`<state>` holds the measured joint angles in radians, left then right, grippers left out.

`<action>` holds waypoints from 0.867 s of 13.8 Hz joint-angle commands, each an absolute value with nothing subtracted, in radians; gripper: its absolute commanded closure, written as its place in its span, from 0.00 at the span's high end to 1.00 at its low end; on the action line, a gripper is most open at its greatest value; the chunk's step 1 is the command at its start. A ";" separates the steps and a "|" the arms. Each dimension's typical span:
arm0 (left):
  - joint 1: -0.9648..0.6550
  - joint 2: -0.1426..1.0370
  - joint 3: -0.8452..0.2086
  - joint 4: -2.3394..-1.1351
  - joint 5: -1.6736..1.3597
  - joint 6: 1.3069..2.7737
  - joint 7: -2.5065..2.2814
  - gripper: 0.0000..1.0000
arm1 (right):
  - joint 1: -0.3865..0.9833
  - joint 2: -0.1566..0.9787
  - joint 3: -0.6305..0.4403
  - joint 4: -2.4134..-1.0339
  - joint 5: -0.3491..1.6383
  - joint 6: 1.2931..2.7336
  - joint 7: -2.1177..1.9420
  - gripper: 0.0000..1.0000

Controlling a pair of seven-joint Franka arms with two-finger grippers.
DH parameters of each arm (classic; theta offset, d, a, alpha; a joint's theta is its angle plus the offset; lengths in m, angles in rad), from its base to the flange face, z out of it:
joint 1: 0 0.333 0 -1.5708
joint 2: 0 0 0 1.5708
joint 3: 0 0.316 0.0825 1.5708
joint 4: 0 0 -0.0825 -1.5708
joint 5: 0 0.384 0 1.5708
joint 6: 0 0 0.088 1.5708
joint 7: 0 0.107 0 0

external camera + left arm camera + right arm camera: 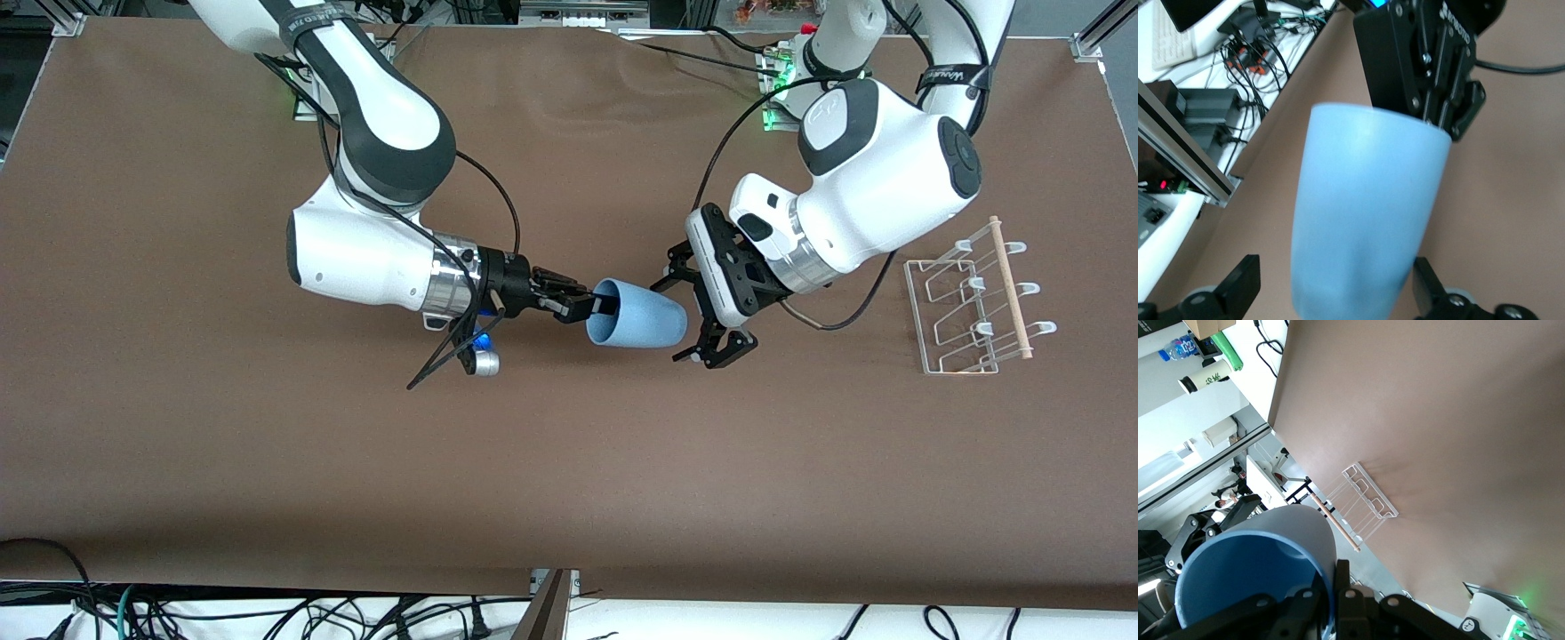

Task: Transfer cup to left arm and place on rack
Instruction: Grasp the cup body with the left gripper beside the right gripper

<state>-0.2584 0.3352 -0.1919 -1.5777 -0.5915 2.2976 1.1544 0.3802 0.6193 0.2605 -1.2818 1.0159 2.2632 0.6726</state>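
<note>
Over the table (569,462), the cup (642,318) is pinched by the right tool (594,306); the spread left tool (702,311) flanks its base.

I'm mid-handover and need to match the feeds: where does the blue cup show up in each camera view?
Front view: the cup lies sideways in mid-table air, between both grippers.
Left wrist view: the cup fills the middle of the picture, its base between the open left gripper.
Right wrist view: its open mouth sits low in the picture, rim pinched by the right gripper.
Shared landmark: the right gripper on the cup's rim.
</note>
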 commanded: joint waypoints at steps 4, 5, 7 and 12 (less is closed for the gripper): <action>-0.299 0.368 -0.186 -1.551 -0.669 2.347 1.227 0.11 | 0.396 0.638 0.258 -1.244 1.040 2.261 0.710 0.00; -0.296 0.368 -0.186 -1.552 -0.667 2.345 1.232 0.10 | 0.396 0.638 0.258 -1.243 1.039 2.261 0.718 0.00; -0.291 0.367 -0.186 -1.552 -0.667 2.341 1.233 0.10 | 0.396 0.637 0.258 -1.243 1.040 2.261 0.716 0.00; -0.285 0.365 -0.186 -1.552 -0.667 2.333 1.223 0.10 | 0.376 0.629 0.252 -1.235 1.037 2.247 0.703 1.00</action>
<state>-0.2873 0.3536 -0.1879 -1.5770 -0.6305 2.3333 1.2046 0.3838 0.6199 0.2562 -1.2682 1.0192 2.2650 0.6958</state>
